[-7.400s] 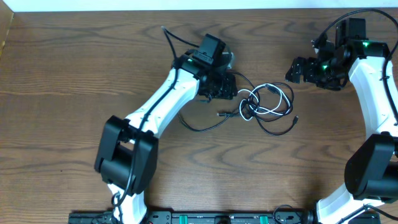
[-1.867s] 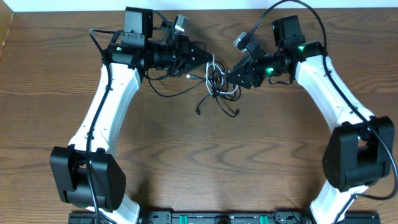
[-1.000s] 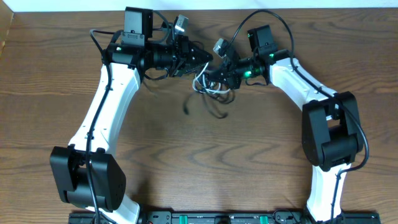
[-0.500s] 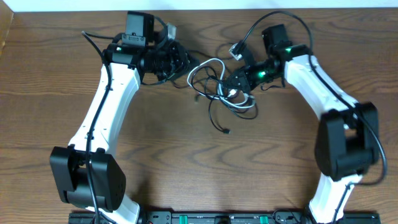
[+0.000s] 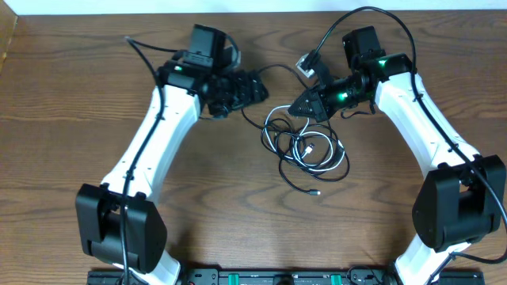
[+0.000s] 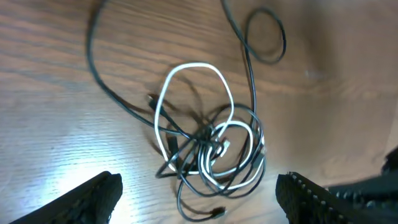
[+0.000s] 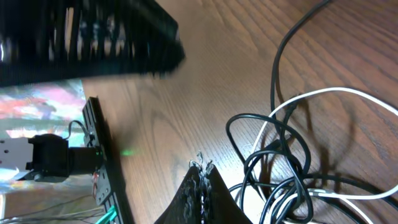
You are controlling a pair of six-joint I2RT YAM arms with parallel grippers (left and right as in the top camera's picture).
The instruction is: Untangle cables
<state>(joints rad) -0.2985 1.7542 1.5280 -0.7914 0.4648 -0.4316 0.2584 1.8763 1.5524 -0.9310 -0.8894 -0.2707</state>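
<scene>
The cables (image 5: 301, 144) lie in one loose tangle on the wooden table between the two arms, thin black cords looped with a white one (image 6: 194, 65). In the left wrist view the knot (image 6: 208, 140) lies just beyond my left gripper (image 6: 199, 202), which is open, its fingers (image 6: 93, 198) wide apart with nothing between them. In the overhead view my left gripper (image 5: 261, 89) hovers up and left of the tangle. My right gripper (image 5: 296, 108) is shut at the tangle's upper edge. The cables (image 7: 280, 155) lie beside its closed tips (image 7: 202, 171), with nothing seen between them.
One black cord end (image 5: 317, 192) trails toward the front of the table. Thicker black cords arch over the right arm (image 5: 372, 12) and behind the left arm (image 5: 142, 49). A black base rail (image 5: 253, 277) runs along the front edge. The left arm (image 7: 87, 37) shows blurred across the right wrist view.
My left gripper has opened and let go of the cables. The tangle has dropped onto the table and spread toward the front. My right gripper has closed.
</scene>
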